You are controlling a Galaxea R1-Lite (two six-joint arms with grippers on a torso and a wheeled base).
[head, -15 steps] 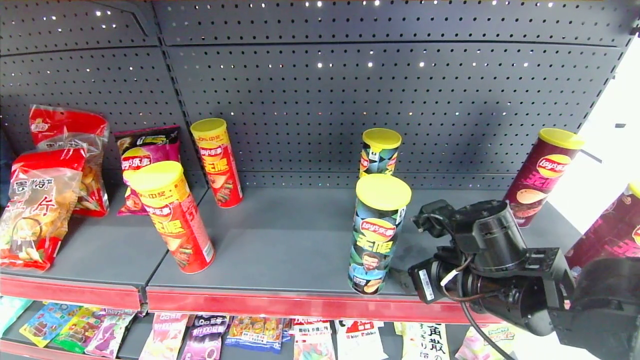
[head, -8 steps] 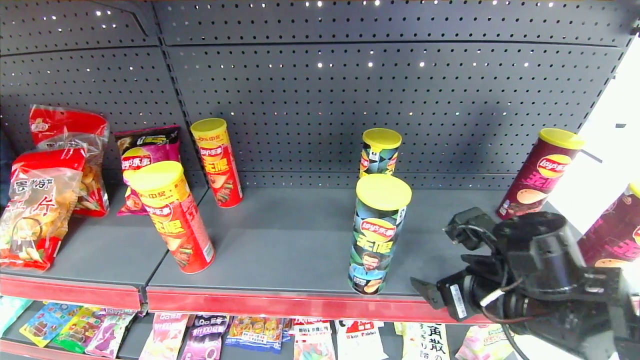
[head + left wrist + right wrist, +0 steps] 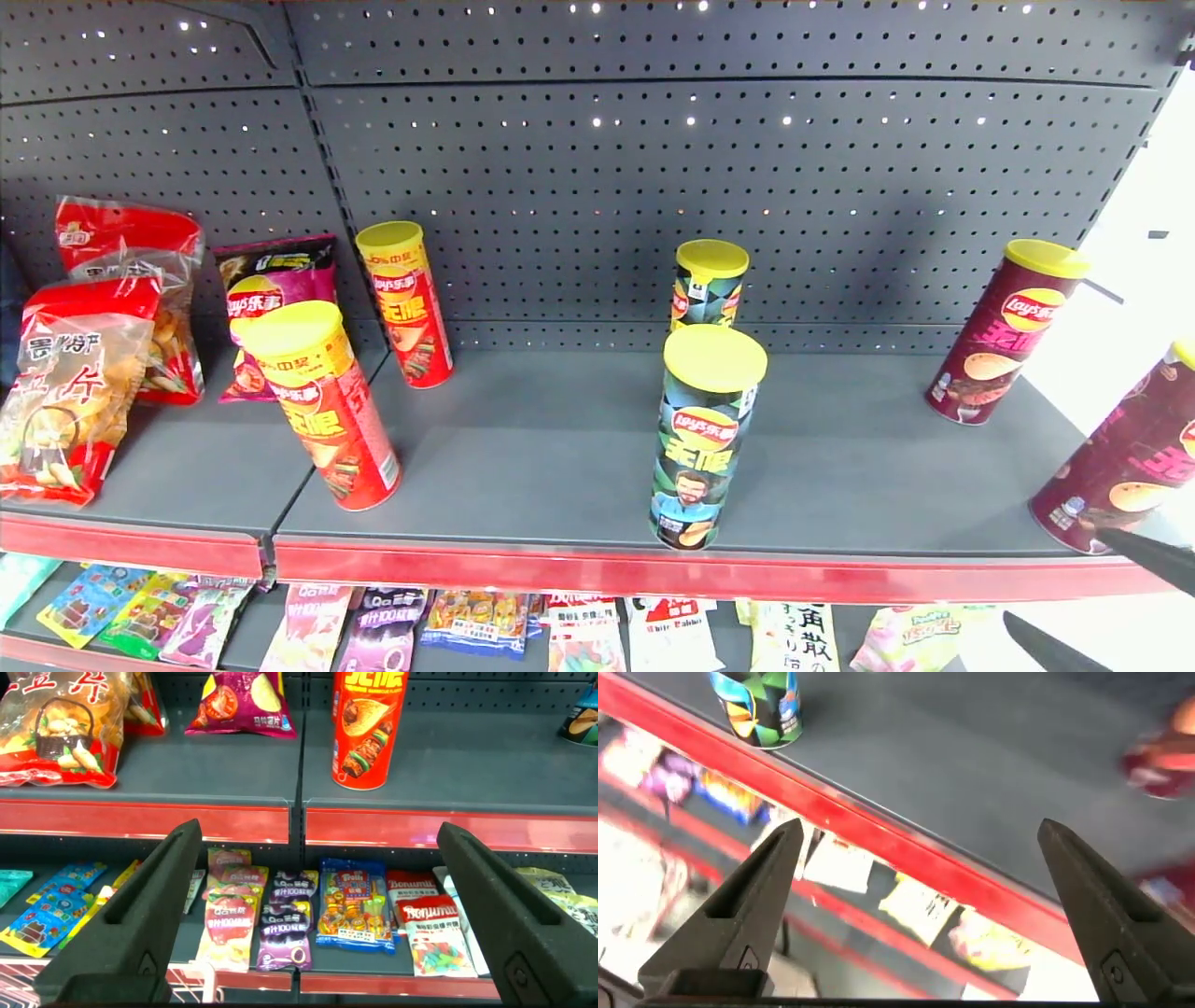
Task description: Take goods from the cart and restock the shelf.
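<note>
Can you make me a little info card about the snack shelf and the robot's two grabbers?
shelf: grey, with a red front edge
red cans: two, upright, left of the middle
green-black cans: two, upright, one behind the other
maroon cans: two, at the right end
snack bags: far left
small packets: on the level below
left gripper: open, empty
right gripper: open, empty

Printed logos and characters cover chip cans (image 3: 707, 439) and snack bags (image 3: 70, 387).
</note>
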